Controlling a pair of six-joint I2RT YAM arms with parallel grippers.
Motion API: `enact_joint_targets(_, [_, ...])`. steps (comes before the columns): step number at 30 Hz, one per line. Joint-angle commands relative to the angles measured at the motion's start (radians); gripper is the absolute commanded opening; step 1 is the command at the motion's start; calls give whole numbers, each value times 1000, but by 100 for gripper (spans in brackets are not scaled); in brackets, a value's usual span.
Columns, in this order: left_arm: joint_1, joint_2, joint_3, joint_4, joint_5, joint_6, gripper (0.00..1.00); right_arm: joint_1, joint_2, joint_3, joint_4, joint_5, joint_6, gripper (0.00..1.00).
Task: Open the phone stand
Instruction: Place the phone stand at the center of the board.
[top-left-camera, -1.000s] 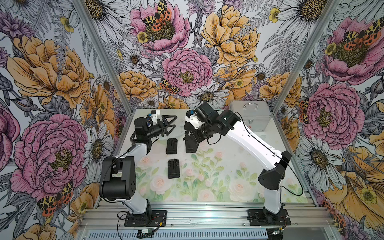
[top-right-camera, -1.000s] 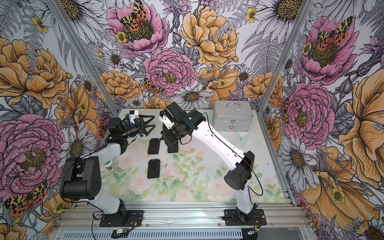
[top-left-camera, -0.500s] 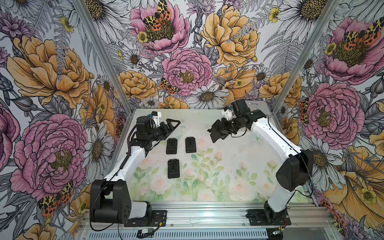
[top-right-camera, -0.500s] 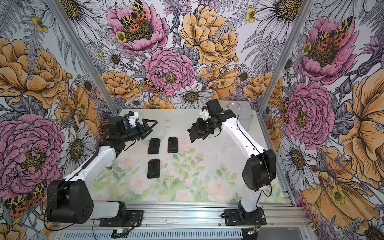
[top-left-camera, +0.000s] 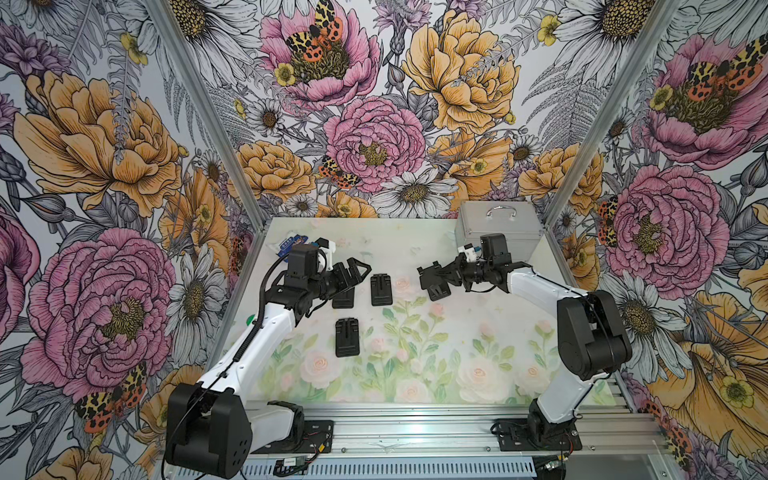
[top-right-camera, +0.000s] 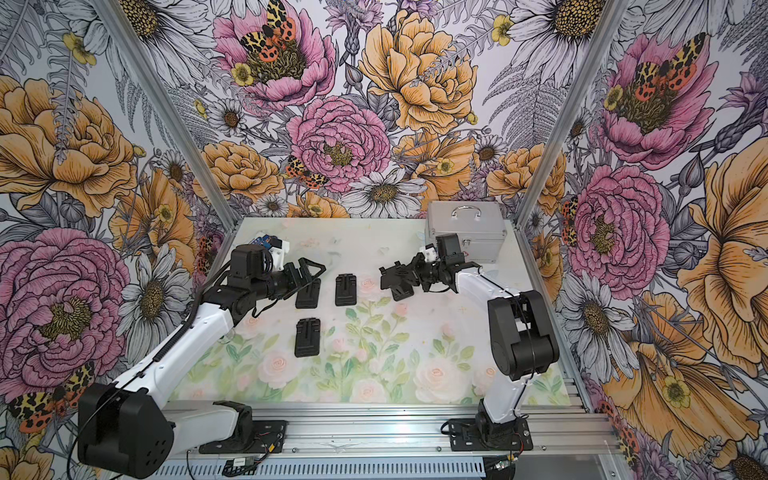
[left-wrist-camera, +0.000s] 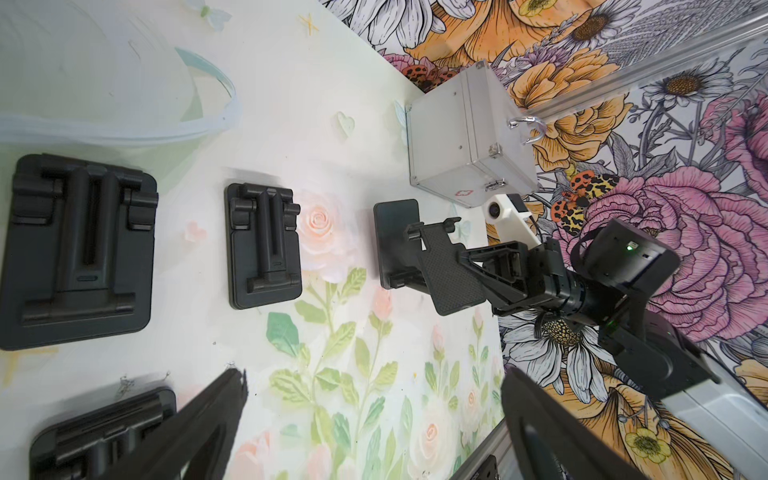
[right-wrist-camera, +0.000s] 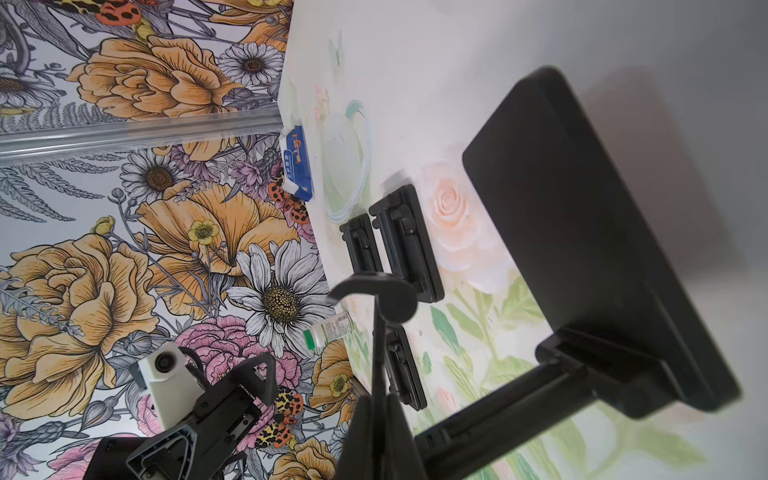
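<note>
Probably light, stiff and slick, the black hinged plastic phone stand (top-left-camera: 434, 291) hangs half-unfolded right of centre over the floral table mat (top-left-camera: 415, 353), its plate pinched by the right gripper (top-left-camera: 448, 276); the left gripper (top-left-camera: 355, 272) gapes empty, so it should take the base edges.

Near strip of the tabletop (top-left-camera: 436, 374) lay open edge to edge. Left of centre, three folded stands lay flat: far-left stand (top-left-camera: 344, 299), middle stand (top-left-camera: 381, 289), near stand (top-left-camera: 347, 337), narrow lanes between. Left pincer (top-left-camera: 359, 270), jaws wide, hung over the far-left stand. Right pincer (top-left-camera: 448, 275) clamped an unfolded stand (top-left-camera: 432, 284); open lane between it and the middle stand. Metal case (top-left-camera: 498, 228) filled the far right corner, blue packet (top-left-camera: 293, 245) the far left.
</note>
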Motion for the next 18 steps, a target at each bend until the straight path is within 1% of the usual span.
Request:
enact_joint_targets(1, [-13,-19,-17,-33,-35,36,99,-15,-4,-78,355,-48,223,0])
enact_joint_targets(6, [-18,-16,-18,-36,-29,42,99,-24,36,-164,543,-31,375,0])
enact_joint_targets(13, [-19,-12,-18,-38,-17,46,99,-41,84,-224,697,-7,519,0])
enact_joint_targets(15, [-19,-10,-15,-39,-16,48,99,-46,97,-242,740,-2,550,0])
enact_joint_targets(18, [-19,-6,-10,-41,-12,51,99,-49,110,-257,756,-2,559,0])
